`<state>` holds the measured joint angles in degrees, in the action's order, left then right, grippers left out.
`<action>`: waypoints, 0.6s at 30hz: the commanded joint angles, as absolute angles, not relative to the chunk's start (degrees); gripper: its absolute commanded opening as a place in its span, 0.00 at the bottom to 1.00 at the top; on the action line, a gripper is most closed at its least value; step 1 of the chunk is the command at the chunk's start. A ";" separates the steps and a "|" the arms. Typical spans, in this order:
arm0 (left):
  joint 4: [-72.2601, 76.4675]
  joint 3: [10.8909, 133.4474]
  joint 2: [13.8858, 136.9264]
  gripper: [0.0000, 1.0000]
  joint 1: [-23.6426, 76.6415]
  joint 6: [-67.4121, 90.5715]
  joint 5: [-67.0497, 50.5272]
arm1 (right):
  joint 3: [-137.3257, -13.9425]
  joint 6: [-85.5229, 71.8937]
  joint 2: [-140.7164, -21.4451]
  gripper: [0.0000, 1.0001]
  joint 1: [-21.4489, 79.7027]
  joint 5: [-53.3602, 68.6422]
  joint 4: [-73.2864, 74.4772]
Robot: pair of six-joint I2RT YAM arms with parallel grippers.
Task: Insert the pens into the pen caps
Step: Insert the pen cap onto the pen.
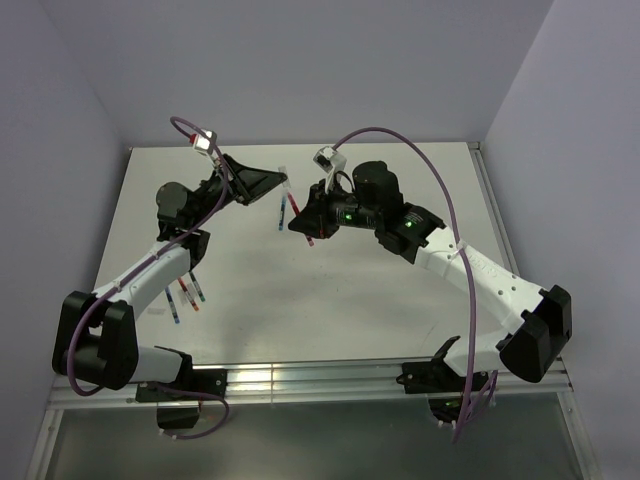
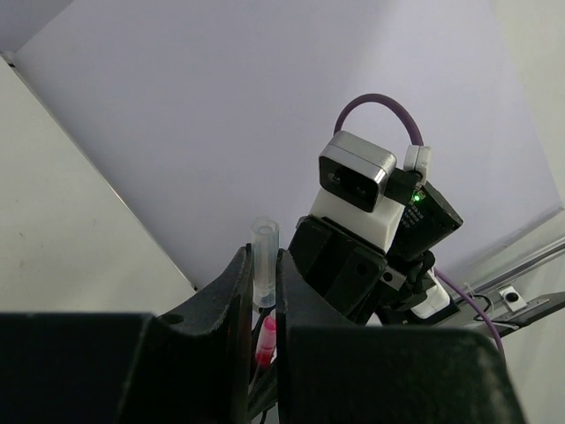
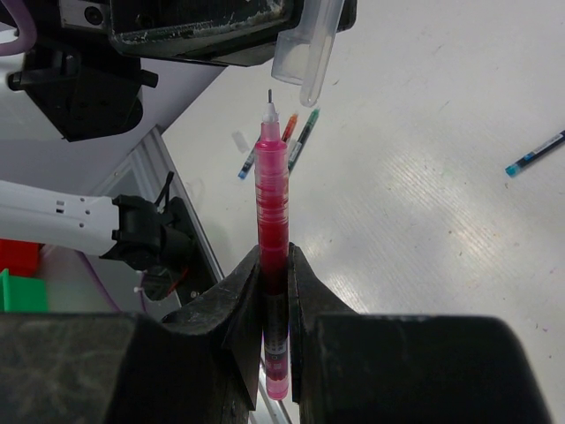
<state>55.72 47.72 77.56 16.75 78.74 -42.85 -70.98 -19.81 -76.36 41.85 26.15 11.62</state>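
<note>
Above the table [image 1: 400, 290] | left jaws grip clear cap [image 2: 264, 265] | right jaws grip red pen [image 3: 273, 221]

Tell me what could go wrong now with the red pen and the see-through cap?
1. The clear cap in the left gripper hangs tilted, and the tip of the red pen sits beside its lower end, not in line with it. Pushing now could make the tip hit the cap's wall and slide off.
2. The right gripper pinches the pen low on its body, so a sideways bump might tilt it.
</note>
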 commanded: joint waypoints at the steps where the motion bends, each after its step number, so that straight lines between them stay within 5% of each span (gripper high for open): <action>1: 57.22 48.43 77.52 0.00 17.23 77.34 -43.95 | -74.00 -19.95 -76.29 0.00 41.75 25.49 10.55; 18: 57.22 48.52 77.08 0.00 17.40 77.34 -44.03 | -74.44 -20.48 -77.43 0.00 41.04 25.66 11.42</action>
